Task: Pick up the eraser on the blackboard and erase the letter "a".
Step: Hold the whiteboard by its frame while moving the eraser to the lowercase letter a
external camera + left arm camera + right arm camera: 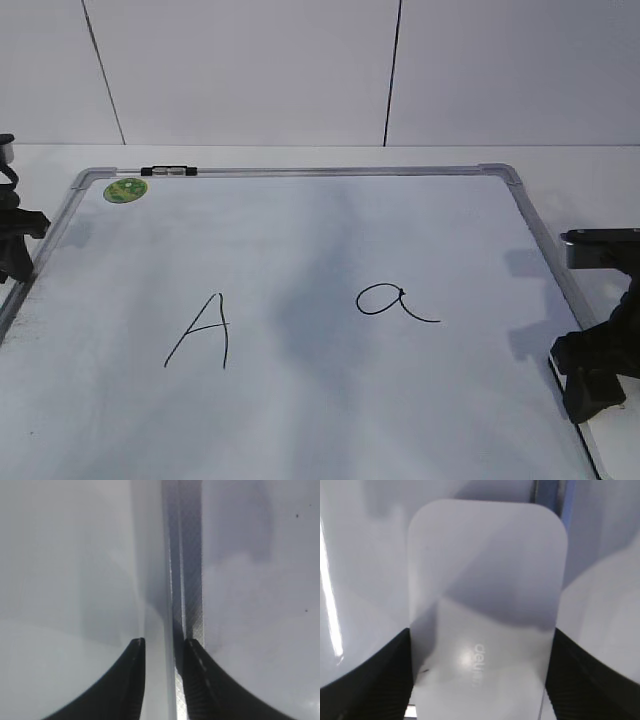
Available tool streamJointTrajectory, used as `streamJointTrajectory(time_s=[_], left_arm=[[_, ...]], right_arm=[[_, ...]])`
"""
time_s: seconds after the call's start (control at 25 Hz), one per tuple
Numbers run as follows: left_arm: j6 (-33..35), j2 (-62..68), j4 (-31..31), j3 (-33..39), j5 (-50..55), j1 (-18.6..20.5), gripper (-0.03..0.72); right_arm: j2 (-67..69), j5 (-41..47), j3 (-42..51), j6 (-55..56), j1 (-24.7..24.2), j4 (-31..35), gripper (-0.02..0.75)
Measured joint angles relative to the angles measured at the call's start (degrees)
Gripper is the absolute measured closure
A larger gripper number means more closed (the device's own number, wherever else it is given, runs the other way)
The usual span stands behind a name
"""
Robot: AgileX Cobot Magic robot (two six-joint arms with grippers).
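Observation:
The blackboard (300, 230) is a white board with a silver frame, lying flat. The letter "a" (392, 302) is drawn in thin black marker right of centre. The eraser (485, 580), a white rounded block with grey lettering, fills the space between my right gripper's (482, 632) fingers, which press against both its long sides. In the exterior view the right gripper (595, 385) is low at the board's right edge and hides part of the eraser. My left gripper (15, 250) sits at the board's left edge. Its fingers (164, 642) are slightly apart and empty over the frame (187, 580).
A capital "A" (203, 332) is drawn left of centre. A round green sticker (125, 189) sits in the far left corner, and a small black clip (168, 171) on the far frame. A white panelled wall stands behind the table.

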Motion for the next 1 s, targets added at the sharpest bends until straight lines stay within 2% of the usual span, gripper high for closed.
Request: streamJointTrajectory(time_s=[0.28, 1.0], left_arm=[[0.0, 0.0, 0.0, 0.0, 0.0, 0.3, 0.460], [0.0, 0.4, -2.3, -0.1, 1.3, 0.3, 0.456]], right_arm=[[0.0, 0.0, 0.0, 0.0, 0.0, -0.1, 0.148], [0.0, 0.1, 0.0, 0.0, 0.0, -0.3, 0.148]])
